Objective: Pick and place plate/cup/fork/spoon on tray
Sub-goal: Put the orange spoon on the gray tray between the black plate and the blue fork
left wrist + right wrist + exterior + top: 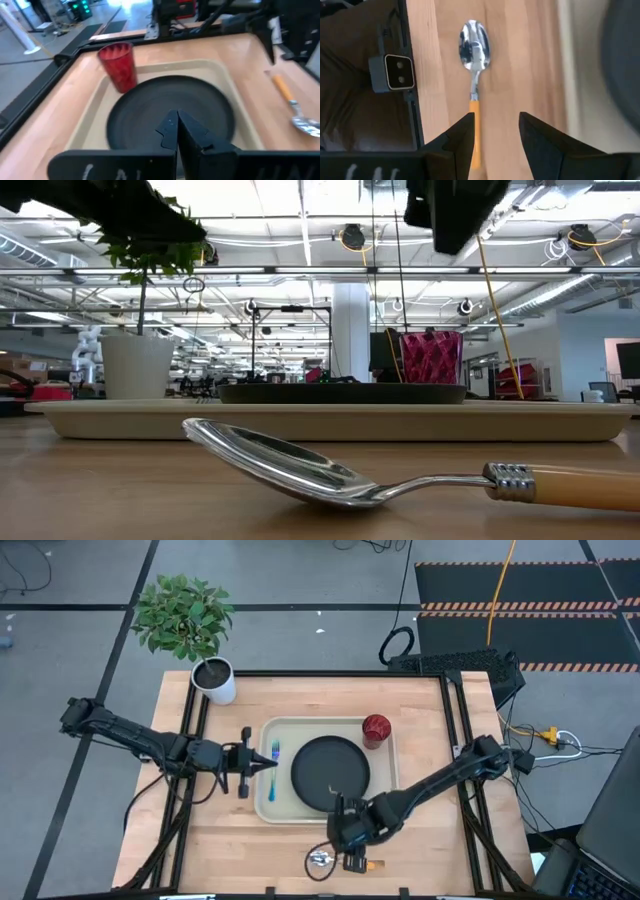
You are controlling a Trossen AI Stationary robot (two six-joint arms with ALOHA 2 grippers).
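Spoon (475, 55): lying on desk (420, 850), right gripper (495, 131) hovering above, jaws spread to straddle its handle (left gripper (176, 131) pressed together, idling over tray (268, 802)).

Grey floor (80, 650) (taped lines), striped black mats (520, 600)

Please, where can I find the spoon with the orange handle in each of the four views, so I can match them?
High view: the spoon lies on the bare table near the front edge, below the right gripper.
Low view: spoon fills the foreground.
Left wrist view: spoon at the right edge.
Right wrist view: spoon ahead of the open fingers.
Shared landmark: the black plate.
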